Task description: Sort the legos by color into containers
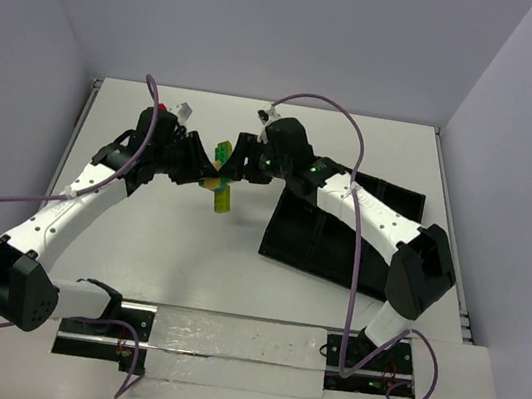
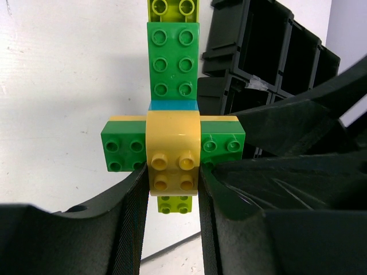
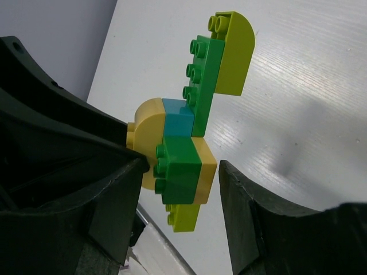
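legos (image 1: 220, 180): one joined cluster of green, lime, yellow and blue bricks, held above the table (image 1: 140, 230), between the two grippers and left of the tray (image 1: 320, 239).
left gripper (image 2: 172, 189): clamped on the cluster's yellow brick (image 2: 173, 143), one finger on each side.
right gripper (image 3: 183, 172): jaws flank the green brick (image 3: 178, 177) from the opposite side. One finger touches and the other shows a sliver of gap, so it does not grip yet.
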